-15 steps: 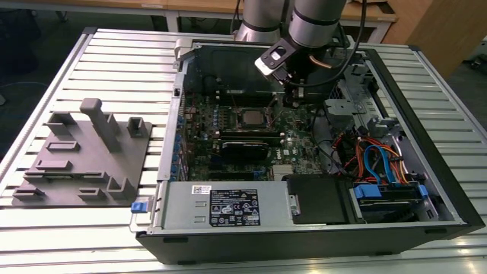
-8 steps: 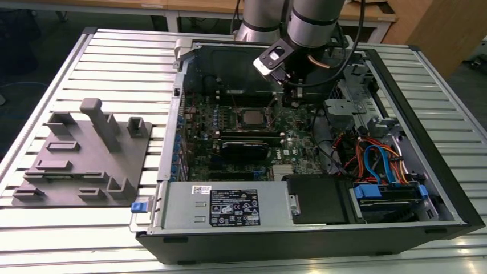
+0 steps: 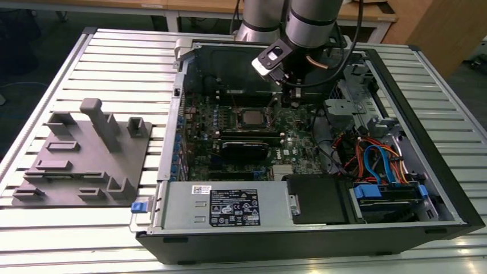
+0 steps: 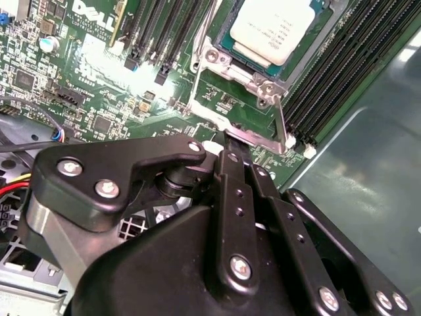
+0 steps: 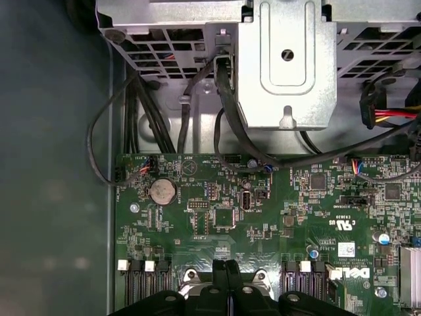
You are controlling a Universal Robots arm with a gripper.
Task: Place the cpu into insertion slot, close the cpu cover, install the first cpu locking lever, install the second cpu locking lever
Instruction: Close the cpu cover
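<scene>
Scanning from the exterior view's left, I first meet a grey moulded tray [image 3: 80, 162] lying on the slatted table [image 3: 114, 57], well to the left of the cpu [image 3: 250, 117] and outside the open computer case [image 3: 304, 245]. Slightly left of the cpu and closer to the camera, a grey power supply box [image 3: 228, 206] lies inside the case.

The cpu itself lies flat on the green motherboard [image 3: 205, 123], pale metal top up. In the second wrist view the cpu [image 4: 275, 26] has the silver cover [image 4: 245, 71] lying around it (flat, as far as I can judge).

Just right of the cpu in the exterior view, the gripper [image 3: 293, 98] hangs low over the board. In the first wrist view the gripper [image 5: 227, 266] has its jaws pressed together with no gap. In the second wrist view the gripper [image 4: 227, 139] touches the bent end of a thin metal lever [image 4: 281, 122] beside the cover; I cannot tell whether it pinches it.

Farther right of the cpu, blue and orange cables [image 3: 377, 160] curl inside the case.
</scene>
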